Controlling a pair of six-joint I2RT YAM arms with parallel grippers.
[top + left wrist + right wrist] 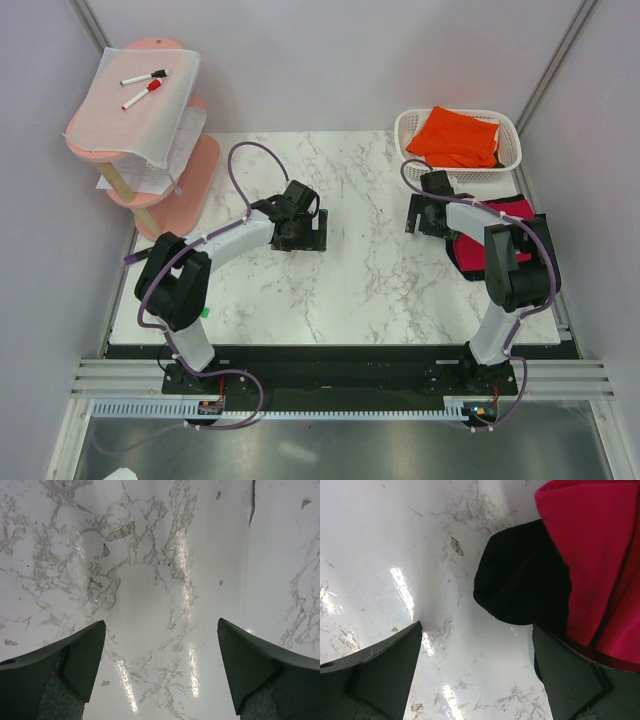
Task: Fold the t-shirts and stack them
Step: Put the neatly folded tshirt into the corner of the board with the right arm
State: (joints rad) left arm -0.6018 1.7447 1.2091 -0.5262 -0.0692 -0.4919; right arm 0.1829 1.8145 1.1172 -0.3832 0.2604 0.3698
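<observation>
The bright orange t-shirt (455, 135) lies crumpled in a white basket (508, 152) at the back right. The crimson red t-shirt (518, 209) lies on the table's right side, partly under my right arm. In the right wrist view it (592, 555) lies over the black t-shirt (520, 580). My right gripper (477, 626) is open and empty over bare marble, with the black shirt's edge just ahead of its right finger; it also shows in the top view (428, 218). My left gripper (161, 622) is open and empty over bare marble at the table's middle (300, 235).
A pink tiered stand (190, 185) at the back left carries a white sheet (140, 110) with two marker pens (143, 77). Grey walls close in the marble table (360, 290) on three sides.
</observation>
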